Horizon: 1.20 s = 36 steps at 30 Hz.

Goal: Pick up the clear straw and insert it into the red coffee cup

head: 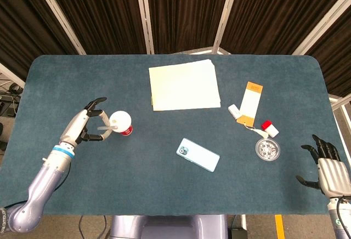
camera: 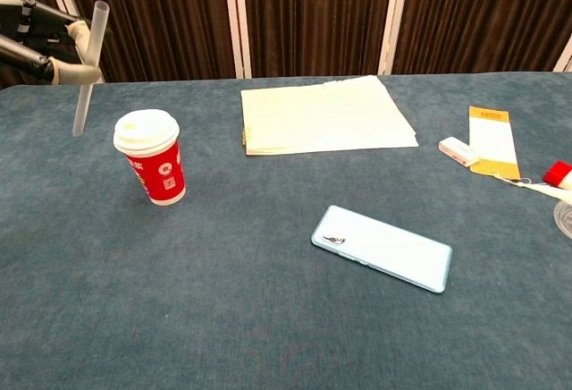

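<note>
My left robot hand is raised above the surface, just left of the red coffee cup, and it pinches the clear straw between thumb and fingers. In the chest view the straw hangs nearly upright, its lower end in the air a little left of the cup's white lid and about level with it, not in the cup. My forearm runs back toward the near left edge. My right robot hand hovers at the far right near edge, fingers spread and holding nothing.

The cup stands upright on a dark blue felt-like surface. Behind it to the right lies a pale yellow notebook. A light blue phone lies toward the near middle. On the right are an orange-and-white card, a small white block beside it, a small red-capped item and a clear round dish. Dark curtains with white frame bars stand behind the surface
</note>
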Available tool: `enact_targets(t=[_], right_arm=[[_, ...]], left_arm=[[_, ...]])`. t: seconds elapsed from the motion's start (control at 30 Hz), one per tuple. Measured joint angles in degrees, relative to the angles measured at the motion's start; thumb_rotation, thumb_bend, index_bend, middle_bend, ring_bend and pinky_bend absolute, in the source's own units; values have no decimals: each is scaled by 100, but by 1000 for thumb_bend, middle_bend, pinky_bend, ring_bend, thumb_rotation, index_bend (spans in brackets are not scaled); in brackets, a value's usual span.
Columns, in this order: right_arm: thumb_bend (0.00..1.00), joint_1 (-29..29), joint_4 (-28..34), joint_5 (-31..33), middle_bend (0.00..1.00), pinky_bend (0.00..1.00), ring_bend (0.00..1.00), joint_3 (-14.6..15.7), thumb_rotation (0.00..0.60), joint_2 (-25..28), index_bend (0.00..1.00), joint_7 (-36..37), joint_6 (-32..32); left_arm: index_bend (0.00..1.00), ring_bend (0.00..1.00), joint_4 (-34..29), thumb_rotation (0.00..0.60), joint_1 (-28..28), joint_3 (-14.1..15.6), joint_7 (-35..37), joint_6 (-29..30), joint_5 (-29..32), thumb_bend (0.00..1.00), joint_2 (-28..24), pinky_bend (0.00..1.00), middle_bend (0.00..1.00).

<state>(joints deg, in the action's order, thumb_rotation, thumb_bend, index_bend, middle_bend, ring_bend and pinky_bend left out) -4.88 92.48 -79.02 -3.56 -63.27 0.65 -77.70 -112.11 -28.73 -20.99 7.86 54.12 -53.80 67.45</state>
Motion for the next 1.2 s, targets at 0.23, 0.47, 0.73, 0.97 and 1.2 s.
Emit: enact_targets(t=[0.23, 0.47, 0.73, 0.97, 1.2], right_arm=[[122, -9, 4, 53, 0, 0, 0, -6, 600, 11, 210, 74, 62], [123, -21, -24, 93, 0, 0, 0, -24, 600, 16, 209, 147, 106], [122, -35, -59, 107, 0, 0, 0, 0, 600, -11, 210, 156, 177], [122, -32, -74, 106, 0, 0, 0, 4, 600, -26, 210, 135, 167], [123, -37, -93, 112, 0, 0, 0, 10, 600, -39, 210, 123, 187]], left_arm=[[622, 0, 264, 600, -114, -153, 510, 67, 94, 364, 330, 0, 75], [624, 0, 632, 600, -209, -291, 1206, -70, 116, 363, 626, 0, 75], [623, 0, 750, 600, -260, -381, 1569, -152, 1, 364, 733, 0, 75], [624, 0, 968, 600, -274, -341, 1767, -209, 43, 364, 827, 0, 75], [624, 0, 1079, 600, -294, -313, 1881, -251, -7, 363, 864, 0, 75]])
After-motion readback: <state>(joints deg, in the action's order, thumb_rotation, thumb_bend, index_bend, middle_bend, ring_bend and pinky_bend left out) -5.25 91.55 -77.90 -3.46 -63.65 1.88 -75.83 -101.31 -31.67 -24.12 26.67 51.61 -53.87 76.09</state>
